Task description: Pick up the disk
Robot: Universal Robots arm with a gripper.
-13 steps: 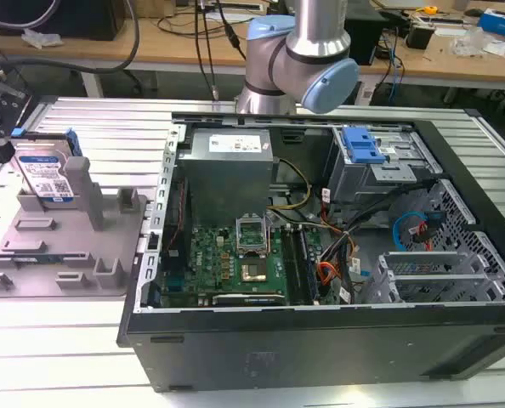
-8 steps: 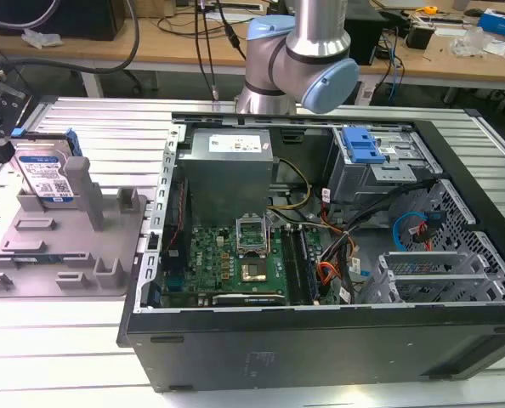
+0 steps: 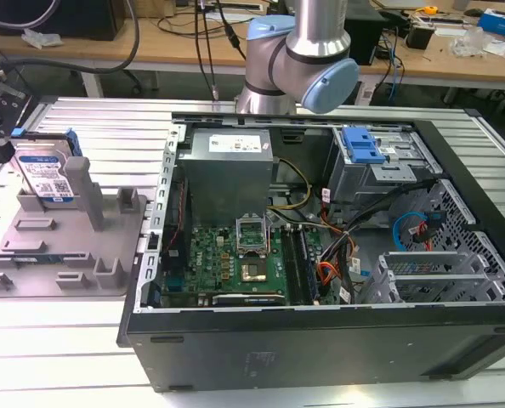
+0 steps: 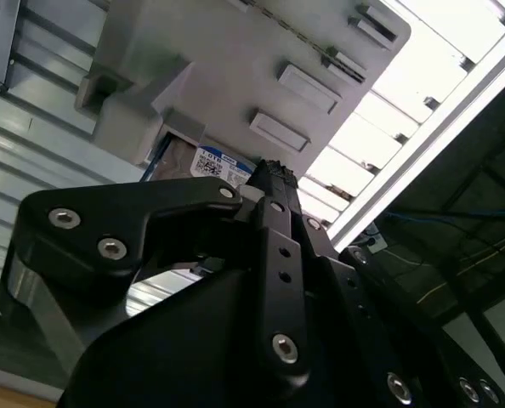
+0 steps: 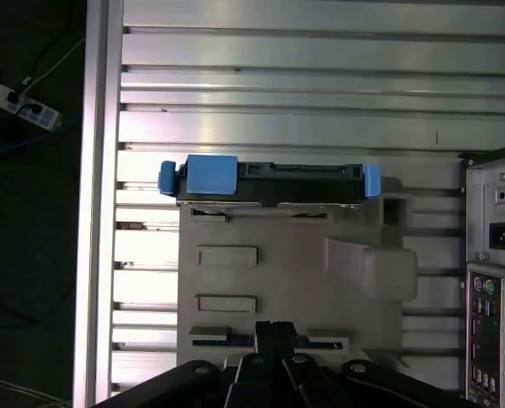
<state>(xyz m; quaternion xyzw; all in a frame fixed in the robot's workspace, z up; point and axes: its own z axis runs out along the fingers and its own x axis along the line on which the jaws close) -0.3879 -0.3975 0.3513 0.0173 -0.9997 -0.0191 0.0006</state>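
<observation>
— Where is the disk from your end?

— I see the disk (image 5: 269,183) standing on edge in the grey holder (image 5: 286,272). It is straight ahead of the jaws and well apart from them, with its upper edge free.

— And the gripper?

— The gripper (image 5: 274,328) has its jaws together, with nothing between them.

— How do you expect it to handle?

— I judge it to be stiff metal and dense for its size, with smooth faces that could slip, and a knock could damage it. I would grip it across the two flat faces at mid-length, between the blue side rails (image 5: 371,180), rather than by the plastic. The free upper edge is the part nearest the jaws' reach.
</observation>
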